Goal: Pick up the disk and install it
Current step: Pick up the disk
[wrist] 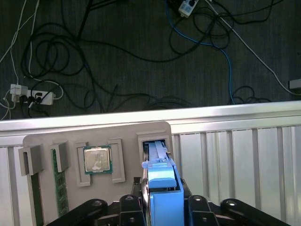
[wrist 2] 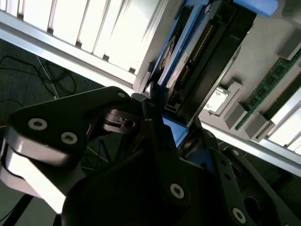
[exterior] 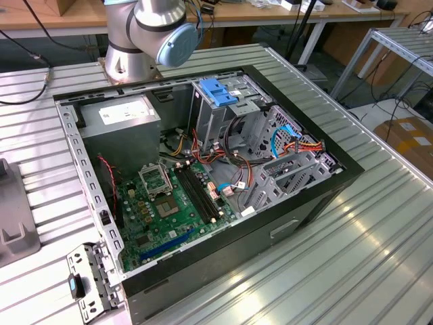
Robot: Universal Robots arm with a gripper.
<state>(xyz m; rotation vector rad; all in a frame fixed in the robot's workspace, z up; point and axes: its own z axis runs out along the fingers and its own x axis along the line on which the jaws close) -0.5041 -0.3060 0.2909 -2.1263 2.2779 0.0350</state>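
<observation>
as i read the exterior view from its left, a loose metal bracket point(exterior: 91, 277) lay on the ribbed table point(exterior: 365, 257) by a corner of the open computer case point(exterior: 298, 217). the arm point(exterior: 152, 30) rose behind the case. inside the case i saw the grey box point(exterior: 125, 115) with a white label, then the green motherboard point(exterior: 159, 210), then the light-blue latch piece point(exterior: 220, 91) on its metal cage, toward the exterior view's right.

in the first wrist view i had a grey tray point(wrist: 127, 129) at the table's edge, carrying in turn a memory stick point(wrist: 57, 188), a processor chip point(wrist: 97, 159) and the disk point(wrist: 160, 162), which stood on edge in its own slot. the gripper point(wrist: 163, 186) was clamped onto the disk's blue carrier from both sides, pinching it while the disk sat in that slot. in the second wrist view the disk's dark face and connector row showed past the black linkage. tangled cables point(wrist: 117, 70) lay on the dark floor beyond the table.
</observation>
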